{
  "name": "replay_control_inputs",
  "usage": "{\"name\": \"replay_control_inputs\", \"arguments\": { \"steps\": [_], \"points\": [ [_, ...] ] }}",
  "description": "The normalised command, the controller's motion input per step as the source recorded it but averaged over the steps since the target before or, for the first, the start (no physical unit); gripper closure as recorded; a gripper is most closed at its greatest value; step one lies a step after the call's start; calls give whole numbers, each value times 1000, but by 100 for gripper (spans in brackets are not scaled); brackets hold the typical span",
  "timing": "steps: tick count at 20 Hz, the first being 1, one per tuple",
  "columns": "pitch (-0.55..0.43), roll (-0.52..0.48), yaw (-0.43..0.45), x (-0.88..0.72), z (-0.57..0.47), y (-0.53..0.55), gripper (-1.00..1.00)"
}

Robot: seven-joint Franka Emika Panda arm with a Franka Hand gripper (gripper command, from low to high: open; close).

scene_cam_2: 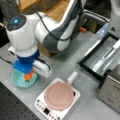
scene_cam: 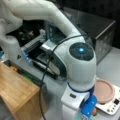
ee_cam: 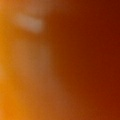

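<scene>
A white robot arm reaches straight down over a grey table. Its gripper (scene_cam_2: pixel 34 69) hovers above a shallow teal bowl (scene_cam_2: pixel 17 82), right on top of a small orange object (scene_cam_2: pixel 29 76). The orange object is directly under the gripper, over the bowl. The blue wrist housing hides the fingers, so I cannot tell whether the gripper is spread, clenched or grasping the orange object.

Judging from this, the orange object is up clear of the bowl.

Beside the gripper, a pink pan (scene_cam_2: pixel 59 95) rests on a white hotplate (scene_cam_2: pixel 41 103), near but apart from the bowl. Farther from the gripper are a black tray (scene_cam_2: pixel 83 65) and a metal box (scene_cam_2: pixel 113 93).

In a front view, the arm's large joint blocks the bowl almost wholly; only a sliver of orange shows by the gripper (scene_cam: pixel 87 113), with the pink pan (scene_cam: pixel 105 91) beside it and a wooden block (scene_cam: pixel 17 91) on the far side of the arm. The wrist view shows only an orange-brown blur filling the frame, suggesting the camera is pressed close to the orange object (ee_cam: pixel 60 60).
</scene>
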Motion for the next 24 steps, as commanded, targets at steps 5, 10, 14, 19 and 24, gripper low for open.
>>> {"name": "replay_control_inputs", "arguments": {
  "steps": [5, 10, 14, 19, 24],
  "points": [
    [-42, -59, -34, -187, -45, 47, 100],
    [-44, -60, -41, -189, -27, 142, 100],
    [-44, -63, -51, -195, -34, 111, 100],
    [-44, -65, -56, -198, -38, 90, 100],
    [-44, -65, -56, -198, -39, 90, 100]
  ]
}}
